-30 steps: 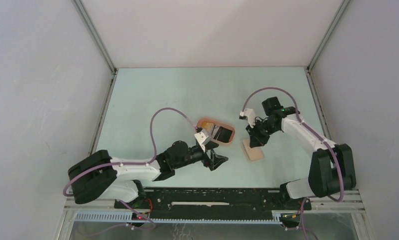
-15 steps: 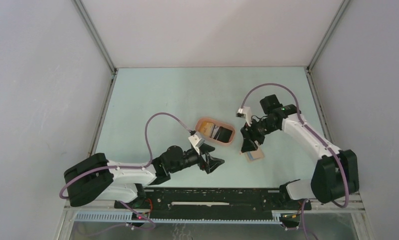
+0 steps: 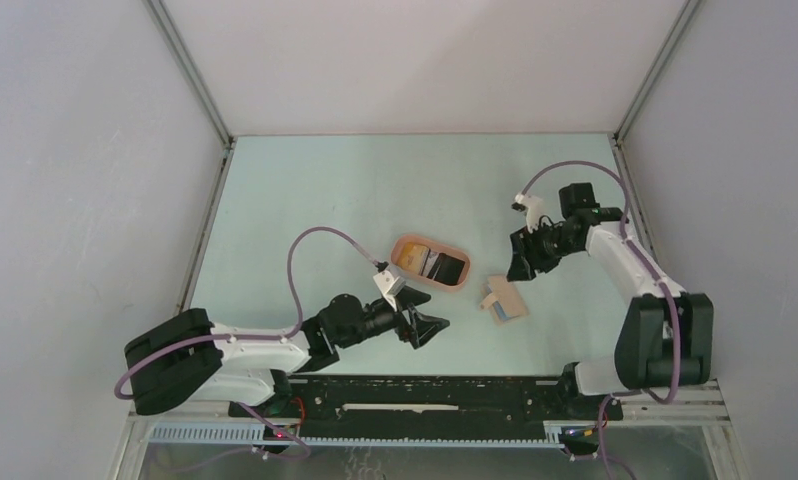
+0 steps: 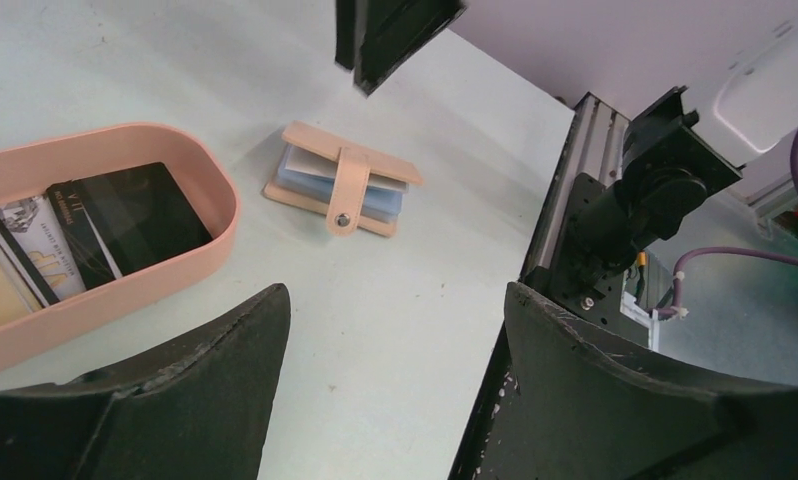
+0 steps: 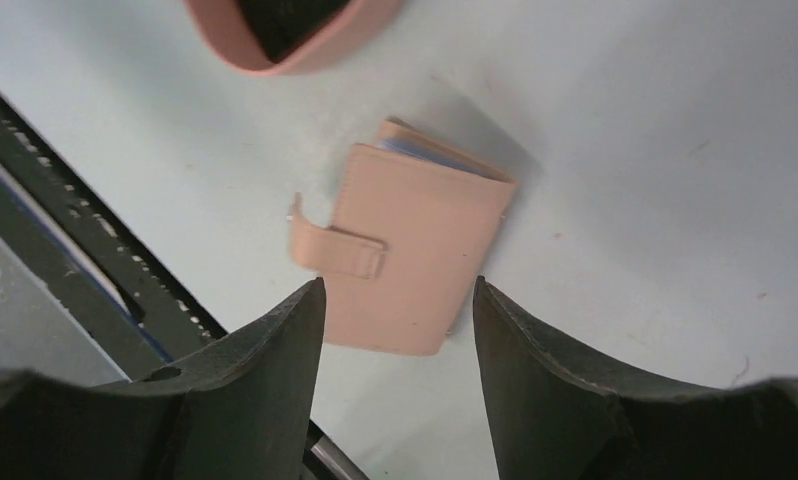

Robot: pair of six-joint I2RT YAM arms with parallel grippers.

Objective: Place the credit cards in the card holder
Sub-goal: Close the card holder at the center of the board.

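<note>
Credit cards (image 4: 125, 215) are what decide progress here, and most of them are not yet in. A black one, a striped one and a yellow-orange one lie side by side inside the peach tray (image 4: 221, 205). The card holder (image 4: 340, 185) lies flat on the table (image 3: 325, 200) to the right of the tray, near it but not touching, with its strap (image 4: 347, 190) sticking out loose past the top cover's edge. A pale blue edge shows between its covers. I take that for one card already stowed, though it could be the holder's own sleeves, and the stud is not snapped. My right gripper (image 5: 397, 290) hangs to the right of the tray above the holder, jaws apart, holding nothing and touching nothing. My left gripper (image 3: 433, 328) sits on the near side of the tray, jaws wide and empty too. By my reckoning at most one card is done; three wait in the tray, and the holder must be opened again for each.
</note>
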